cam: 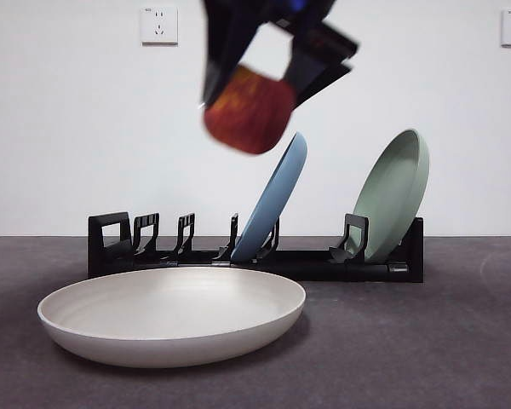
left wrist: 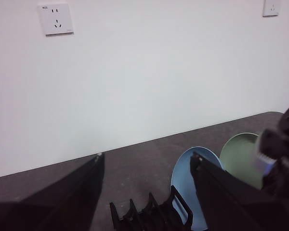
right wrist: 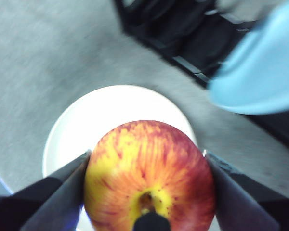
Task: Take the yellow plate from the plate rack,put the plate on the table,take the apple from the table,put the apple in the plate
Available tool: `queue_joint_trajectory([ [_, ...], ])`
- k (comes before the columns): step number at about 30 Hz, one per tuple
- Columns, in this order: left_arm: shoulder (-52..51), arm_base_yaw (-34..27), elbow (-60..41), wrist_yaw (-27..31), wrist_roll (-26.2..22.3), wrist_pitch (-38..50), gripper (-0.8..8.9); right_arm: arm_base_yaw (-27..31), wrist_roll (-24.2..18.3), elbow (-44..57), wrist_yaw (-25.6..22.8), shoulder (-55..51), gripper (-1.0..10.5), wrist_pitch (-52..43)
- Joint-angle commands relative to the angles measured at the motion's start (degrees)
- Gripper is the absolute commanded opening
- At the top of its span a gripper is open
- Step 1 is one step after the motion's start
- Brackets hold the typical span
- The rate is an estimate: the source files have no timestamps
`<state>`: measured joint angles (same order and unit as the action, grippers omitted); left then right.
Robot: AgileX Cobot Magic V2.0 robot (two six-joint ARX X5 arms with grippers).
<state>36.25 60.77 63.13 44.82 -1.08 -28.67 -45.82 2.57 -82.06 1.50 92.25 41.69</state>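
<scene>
The yellow plate (cam: pixel 170 313) lies flat on the table (cam: pixel 426 341) in front of the plate rack (cam: pixel 255 251). My right gripper (cam: pixel 254 89) is shut on the apple (cam: pixel 249 111) and holds it high in the air above the plate's right part. In the right wrist view the apple (right wrist: pixel 149 175) sits between the two jaws, with the plate (right wrist: pixel 120 110) below it. My left gripper (left wrist: pixel 147 161) is open and empty, raised above the rack (left wrist: pixel 151 216).
A blue plate (cam: pixel 277 200) and a sage-green plate (cam: pixel 396 192) stand tilted in the rack. They also show in the left wrist view, blue plate (left wrist: pixel 185 180) and green plate (left wrist: pixel 238 156). A white wall with sockets (cam: pixel 159 25) stands behind.
</scene>
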Motion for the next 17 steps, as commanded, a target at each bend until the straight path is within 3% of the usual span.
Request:
queue_joint_trajectory([
  [1, -0.17, -0.11, -0.04, -0.11, -0.46, 0.04, 3.06, -1.7, 0.39, -0.85, 0.04, 4.52, -0.1, -0.77],
  [12, -0.17, -0.11, -0.04, -0.11, -0.46, -3.04, 3.06, -5.2, 0.31, -0.94, -0.15, 21.35, -0.1, -4.22],
  [13, -0.17, -0.13, -0.04, -0.09, -0.46, -3.28, 3.06, -5.25, 0.33, -0.94, -0.13, 21.88, 0.2, -4.22],
  [17, -0.17, -0.13, -0.04, -0.07, -0.46, -4.55, 3.06, -5.31, 0.42, -0.94, -0.22, 22.18, 3.2, -4.22],
])
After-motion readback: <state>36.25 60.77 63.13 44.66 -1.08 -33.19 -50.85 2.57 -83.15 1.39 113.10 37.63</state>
